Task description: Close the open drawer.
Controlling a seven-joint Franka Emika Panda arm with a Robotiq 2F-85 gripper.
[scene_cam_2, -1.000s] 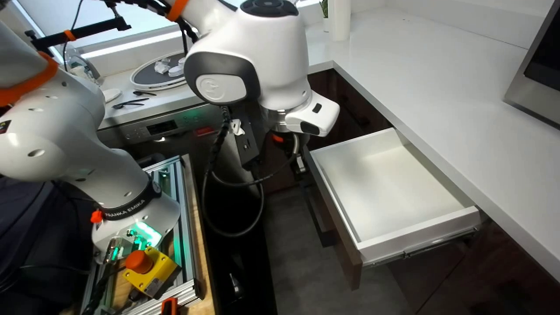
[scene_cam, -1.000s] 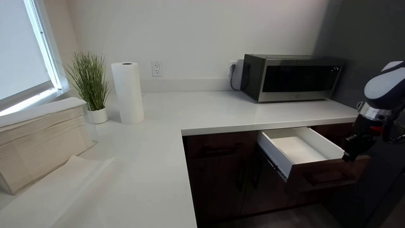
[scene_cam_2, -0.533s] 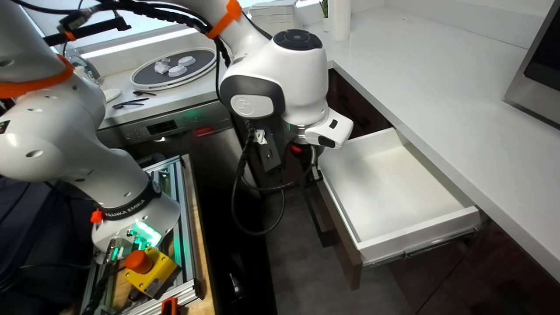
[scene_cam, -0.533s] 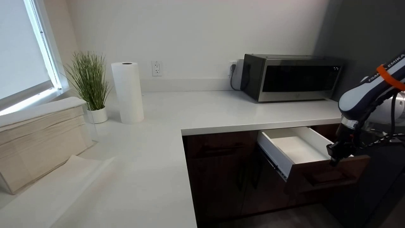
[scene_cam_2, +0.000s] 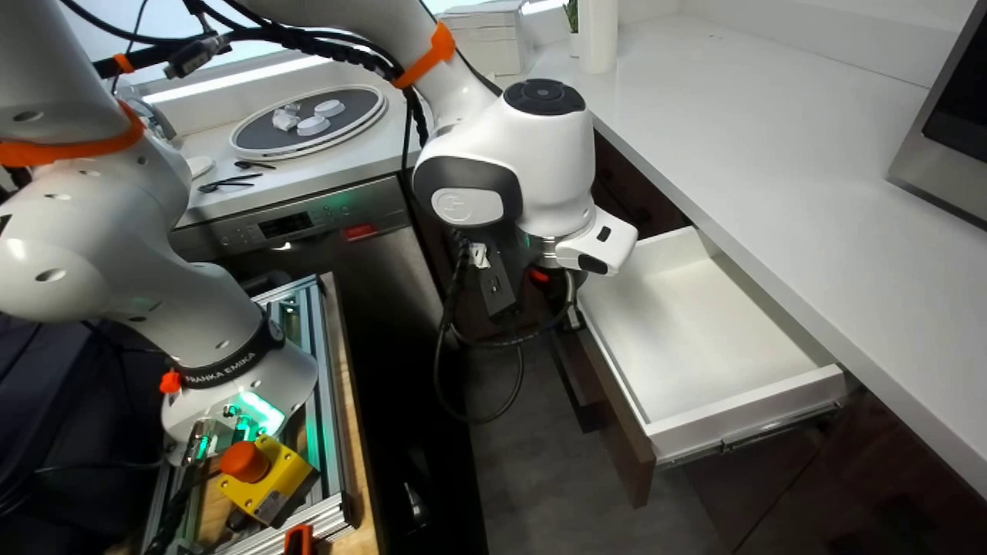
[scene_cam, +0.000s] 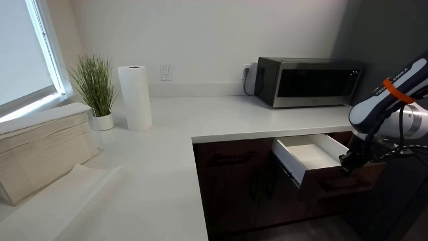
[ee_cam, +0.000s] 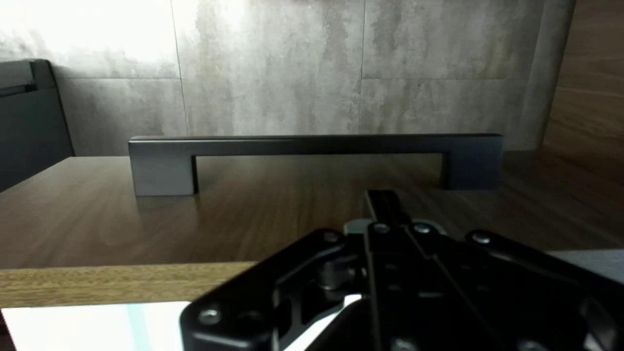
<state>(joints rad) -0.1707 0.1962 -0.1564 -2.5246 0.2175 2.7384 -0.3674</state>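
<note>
The drawer [scene_cam: 317, 184] stands partly open under the counter, with a dark brown wood front and a white box inside that holds nothing I can see. It also shows in an exterior view [scene_cam_2: 709, 339] and, from above its front, in the wrist view [ee_cam: 273, 214]. Its dark bar handle [ee_cam: 312, 145] lies across the front panel. My gripper [ee_cam: 382, 195] is shut with its fingers together and nothing between them. The fingertips are at the front panel's outer face, between top edge and handle, right of the middle in the wrist view. In an exterior view the gripper [scene_cam: 346, 167] is low against the front.
A white counter [scene_cam: 234, 115] overhangs the drawer, with a microwave [scene_cam: 314, 83] on it. A paper towel roll [scene_cam: 135, 100] and a potted plant [scene_cam: 95, 90] stand far left. A dishwasher [scene_cam_2: 308, 262] is behind the arm. A cable [scene_cam_2: 443, 370] loops below the wrist.
My gripper has moved from the drawer's outer side to its front panel and lower. Over the last half second the drawer has slid slightly inward. The gripper stays shut.
</note>
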